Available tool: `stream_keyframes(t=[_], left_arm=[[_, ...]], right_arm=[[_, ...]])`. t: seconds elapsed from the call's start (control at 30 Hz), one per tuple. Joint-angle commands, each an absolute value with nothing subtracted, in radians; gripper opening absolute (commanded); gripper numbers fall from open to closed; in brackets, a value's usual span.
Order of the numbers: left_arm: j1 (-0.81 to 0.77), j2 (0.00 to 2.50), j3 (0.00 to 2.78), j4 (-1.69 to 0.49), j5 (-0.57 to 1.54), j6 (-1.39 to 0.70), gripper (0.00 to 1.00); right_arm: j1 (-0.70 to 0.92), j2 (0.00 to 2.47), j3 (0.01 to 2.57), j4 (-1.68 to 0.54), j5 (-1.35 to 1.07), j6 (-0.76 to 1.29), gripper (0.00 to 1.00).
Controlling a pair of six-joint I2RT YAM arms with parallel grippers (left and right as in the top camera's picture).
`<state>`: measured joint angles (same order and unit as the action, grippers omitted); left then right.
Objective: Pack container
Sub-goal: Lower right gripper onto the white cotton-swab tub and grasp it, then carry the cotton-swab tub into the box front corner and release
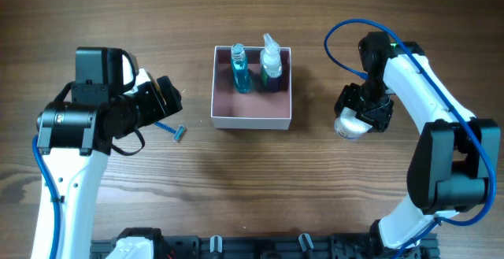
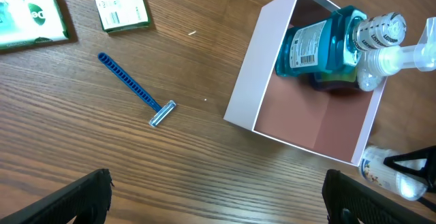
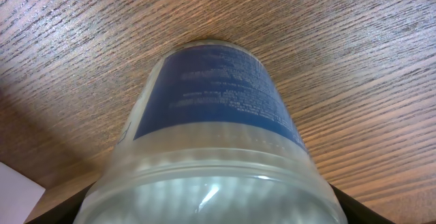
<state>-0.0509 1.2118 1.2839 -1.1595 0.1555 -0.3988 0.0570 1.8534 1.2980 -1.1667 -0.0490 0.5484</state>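
The container [image 1: 252, 121] is a square white box with a dusty-pink inside, at the table's centre. A blue mouthwash bottle [image 1: 240, 76] and a clear spray bottle [image 1: 272, 64] stand at its back. It also shows in the left wrist view [image 2: 262, 67]. My right gripper [image 1: 364, 111] is to its right, shut on a translucent jar [image 1: 349, 127] with a blue label, which fills the right wrist view [image 3: 211, 115]. My left gripper [image 1: 168, 95] is open and empty, left of the container, with bare wood between its fingers [image 2: 216, 186].
A blue razor [image 1: 170, 128] lies on the table between my left gripper and the container; it also shows in the left wrist view [image 2: 133, 88]. Two white-and-green packets [image 2: 30, 16] [image 2: 119, 3] lie beyond it. The jar shows by the container's corner [image 2: 381, 171].
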Motion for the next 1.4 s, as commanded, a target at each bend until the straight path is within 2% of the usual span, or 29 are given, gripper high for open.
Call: stream_keyframes(t=[0.0, 0.37, 0.67, 1.0, 1.37], left_arm=[[-0.055, 1.212, 1.302, -1.166, 0.159, -0.397, 1.00], [-0.055, 1.212, 1.302, -1.158, 0.160, -0.398, 1.00], [-0.055, 1.212, 1.302, -1.152, 0.160, -0.397, 1.00], [-0.055, 1.212, 1.302, -1.152, 0.160, -0.398, 1.00], [-0.055, 1.212, 1.302, -1.153, 0.160, -0.397, 1.00]], right_arm=[[0.055, 1.858, 1.302, -1.147, -0.050, 0.540, 0.04], [0.084, 1.603, 1.318, -1.092, -0.047, 0.426, 0.04], [0.280, 1.387, 1.319, -1.050, -0.095, 0.370, 0.04], [0.521, 1.428, 1.318, -0.871, 0.022, 0.367, 0.05], [0.575, 1.608, 1.318, -0.823, 0.030, 0.366, 0.04]])
